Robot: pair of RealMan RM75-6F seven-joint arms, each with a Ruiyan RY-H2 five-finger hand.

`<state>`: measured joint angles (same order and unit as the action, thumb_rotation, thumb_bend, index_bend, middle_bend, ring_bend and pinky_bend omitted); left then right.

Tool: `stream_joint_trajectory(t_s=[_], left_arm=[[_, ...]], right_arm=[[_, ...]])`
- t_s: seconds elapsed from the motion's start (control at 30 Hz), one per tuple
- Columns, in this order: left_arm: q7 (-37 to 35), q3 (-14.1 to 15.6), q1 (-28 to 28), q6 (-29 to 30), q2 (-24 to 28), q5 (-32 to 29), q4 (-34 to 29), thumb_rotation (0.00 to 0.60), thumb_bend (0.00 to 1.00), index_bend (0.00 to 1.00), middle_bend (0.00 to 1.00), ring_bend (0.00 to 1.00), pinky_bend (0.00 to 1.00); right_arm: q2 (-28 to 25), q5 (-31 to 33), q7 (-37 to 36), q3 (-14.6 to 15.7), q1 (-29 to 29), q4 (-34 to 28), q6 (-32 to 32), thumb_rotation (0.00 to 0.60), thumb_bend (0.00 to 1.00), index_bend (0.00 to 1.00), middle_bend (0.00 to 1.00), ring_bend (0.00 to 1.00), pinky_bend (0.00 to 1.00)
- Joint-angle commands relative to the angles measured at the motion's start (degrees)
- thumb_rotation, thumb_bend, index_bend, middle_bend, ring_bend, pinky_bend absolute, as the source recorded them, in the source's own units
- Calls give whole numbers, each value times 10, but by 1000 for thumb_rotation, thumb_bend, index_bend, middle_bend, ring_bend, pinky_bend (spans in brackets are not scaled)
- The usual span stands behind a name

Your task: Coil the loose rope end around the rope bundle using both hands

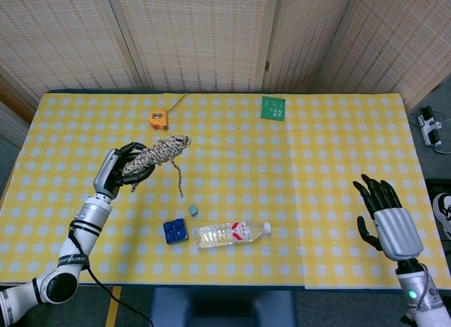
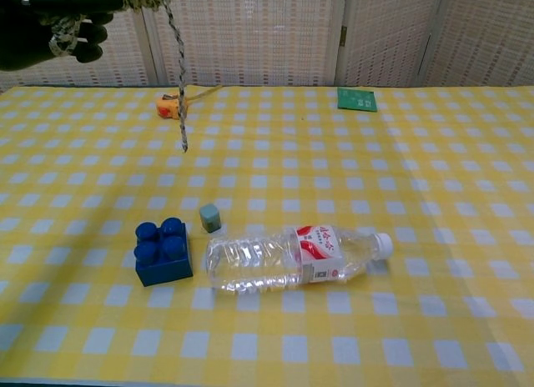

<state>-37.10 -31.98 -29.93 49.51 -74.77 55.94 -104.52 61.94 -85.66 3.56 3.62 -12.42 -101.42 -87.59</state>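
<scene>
- Plastic bottle (image 2: 296, 258), which you saw lying on its side on the checked tablecloth (image 2: 434, 203): it carried a red and white label (image 2: 321, 253) with red characters on the white part. The characters were too small and blurred for you to read, and no brand could be made out.
- Same bottle in the head view (image 1: 231, 233): the label showed only as a red patch, with nothing you could read.
- Green card (image 2: 357, 99) at the far side of the table: no print on it was readable to you in either view.
- No other text, number or sign was legible to you.
</scene>
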Motion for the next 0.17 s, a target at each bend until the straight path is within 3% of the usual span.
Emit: stream_joint_trajectory(t_s=[0.03,0.17], left_arm=[[-9,5,4,3,4,8,-2,600,701,774,764,725,793],[-19,10,6,4,8,17,-2,600,701,774,764,725,793]], right_arm=[[13,-8,-30,8,30,23,-24,600,614,0,0,0,0],[23,-9,-54,7,55,43,-45,600,614,0,0,0,0]])
